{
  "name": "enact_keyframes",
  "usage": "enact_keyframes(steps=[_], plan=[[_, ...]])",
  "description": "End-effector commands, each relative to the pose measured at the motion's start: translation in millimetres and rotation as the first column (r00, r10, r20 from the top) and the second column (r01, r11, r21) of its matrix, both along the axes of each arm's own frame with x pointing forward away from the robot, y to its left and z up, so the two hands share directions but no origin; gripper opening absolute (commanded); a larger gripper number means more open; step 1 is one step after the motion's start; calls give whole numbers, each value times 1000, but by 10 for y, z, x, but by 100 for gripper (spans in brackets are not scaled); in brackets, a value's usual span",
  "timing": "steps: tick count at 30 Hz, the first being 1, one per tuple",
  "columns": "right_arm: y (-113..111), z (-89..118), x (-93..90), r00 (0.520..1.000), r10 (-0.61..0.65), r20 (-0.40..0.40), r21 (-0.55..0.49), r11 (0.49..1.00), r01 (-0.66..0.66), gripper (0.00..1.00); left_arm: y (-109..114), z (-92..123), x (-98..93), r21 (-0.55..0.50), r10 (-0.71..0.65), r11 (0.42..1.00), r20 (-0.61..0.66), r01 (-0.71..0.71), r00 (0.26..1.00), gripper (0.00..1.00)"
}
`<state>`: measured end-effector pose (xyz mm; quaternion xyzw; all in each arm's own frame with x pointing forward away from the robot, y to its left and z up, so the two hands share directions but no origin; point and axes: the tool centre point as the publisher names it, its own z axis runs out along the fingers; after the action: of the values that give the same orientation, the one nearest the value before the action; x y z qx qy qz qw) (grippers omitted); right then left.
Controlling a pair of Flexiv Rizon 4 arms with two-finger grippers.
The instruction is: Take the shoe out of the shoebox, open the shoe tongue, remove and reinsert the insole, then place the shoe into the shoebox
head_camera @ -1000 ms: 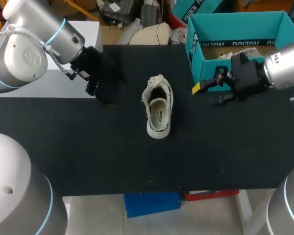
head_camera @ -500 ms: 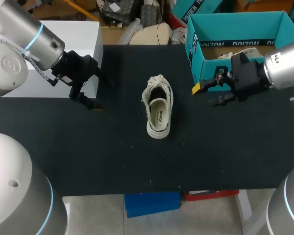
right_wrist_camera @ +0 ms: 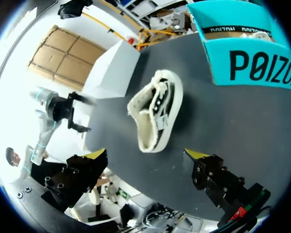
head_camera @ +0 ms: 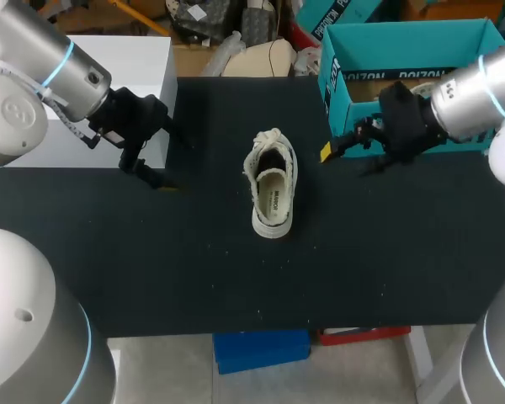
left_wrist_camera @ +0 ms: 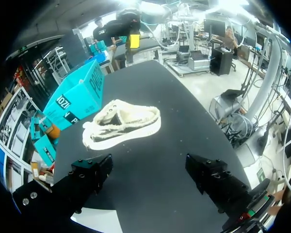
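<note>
With the shoe (head_camera: 272, 189) out of the far-right shoebox (head_camera: 341, 101) and lying mid-tabletop (head_camera: 194, 269), the left gripper (left_wrist_camera: 149, 165) and right gripper (right_wrist_camera: 146, 155) flank it, fingers spread and empty, seemingly poised to open its tongue (head_camera: 270, 151).

Shoe (head_camera: 271, 192): on the table (head_camera: 151, 269), dead centre, toe to 12 o'clock.
Shoebox (head_camera: 404, 50): shoe's 2 o'clock, far edge.
Left gripper (left_wrist_camera: 149, 167): shoe's 9 o'clock, well apart.
Right gripper (right_wrist_camera: 146, 154): 2 o'clock, between shoe and shoebox.

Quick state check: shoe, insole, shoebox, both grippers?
shoe: out of the box, upright on the table, unheld.
insole: seated inside the shoe.
shoebox: open, upright at the table's far edge.
left gripper: open, empty.
right gripper: open, empty.
</note>
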<state>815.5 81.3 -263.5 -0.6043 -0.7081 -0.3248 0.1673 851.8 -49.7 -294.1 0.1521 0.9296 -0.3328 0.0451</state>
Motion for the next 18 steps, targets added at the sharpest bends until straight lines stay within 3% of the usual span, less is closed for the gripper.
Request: enact_keyframes(steps=[1,16,18], plan=[[179,51,266,998,22,-65,-132,991,-31,100,2,-8,-7,0,1,1000,3,-1,1000,100],[179,51,266,998,22,-65,-132,991,-31,100,2,-8,-7,0,1,1000,3,-1,1000,100],[277,38,333,993,33,-111,-176,983,-53,100,2,-8,-7,0,1,1000,3,-1,1000,100]])
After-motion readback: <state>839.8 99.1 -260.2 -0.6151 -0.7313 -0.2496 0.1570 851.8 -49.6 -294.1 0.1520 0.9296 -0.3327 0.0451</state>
